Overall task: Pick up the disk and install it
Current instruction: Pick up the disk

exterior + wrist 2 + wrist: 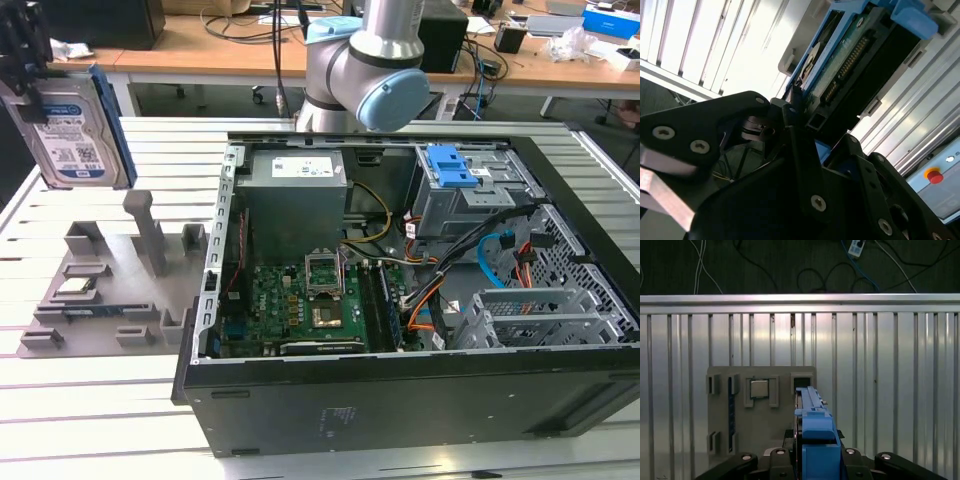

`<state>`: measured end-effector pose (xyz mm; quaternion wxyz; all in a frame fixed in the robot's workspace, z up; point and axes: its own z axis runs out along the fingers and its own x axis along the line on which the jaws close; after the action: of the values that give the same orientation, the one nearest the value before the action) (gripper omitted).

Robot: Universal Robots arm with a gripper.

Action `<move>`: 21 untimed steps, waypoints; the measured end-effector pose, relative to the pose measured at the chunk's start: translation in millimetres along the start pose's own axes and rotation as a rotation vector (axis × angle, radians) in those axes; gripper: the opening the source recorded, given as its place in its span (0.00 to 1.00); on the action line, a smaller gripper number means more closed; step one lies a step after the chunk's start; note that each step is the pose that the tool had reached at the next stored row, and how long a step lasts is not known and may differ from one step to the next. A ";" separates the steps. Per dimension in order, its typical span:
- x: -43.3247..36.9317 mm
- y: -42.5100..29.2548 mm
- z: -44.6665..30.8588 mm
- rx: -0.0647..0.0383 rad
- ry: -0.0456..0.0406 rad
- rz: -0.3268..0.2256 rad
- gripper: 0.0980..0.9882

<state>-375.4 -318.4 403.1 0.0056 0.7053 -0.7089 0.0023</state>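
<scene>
The disk (75, 135), a silver drive with a white-and-blue label in a blue carrier bracket, hangs upright in the air at the exterior view's far left, above the grey fixture (110, 285). My gripper (27, 72) is shut on its top edge. In the first wrist view the disk (812, 432) shows edge-on between the black fingers (775, 457), over the fixture (720, 410). The second wrist view shows the disk's green circuit-board side (847, 60) and blue bracket, clamped at the gripper (800, 117).
An open computer case (300, 400) lies on the slatted metal table (90, 420) at the exterior view's right of the fixture. Inside it are a motherboard (320, 300), loose cables and a drive bay with a blue latch (450, 165). The arm's base (365, 75) stands behind the case.
</scene>
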 end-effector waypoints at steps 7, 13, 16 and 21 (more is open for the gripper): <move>-0.3 -0.4 -16.3 0.000 0.0000 0.000 0.30; -0.6 -0.9 -36.3 -0.001 -0.0001 0.000 0.30; -0.7 -1.1 -44.0 -0.001 0.0000 0.000 0.30; -0.9 -1.4 -55.5 -0.002 0.0000 0.000 0.30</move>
<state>-373.7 -316.9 458.5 0.0061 0.7053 -0.7089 0.0018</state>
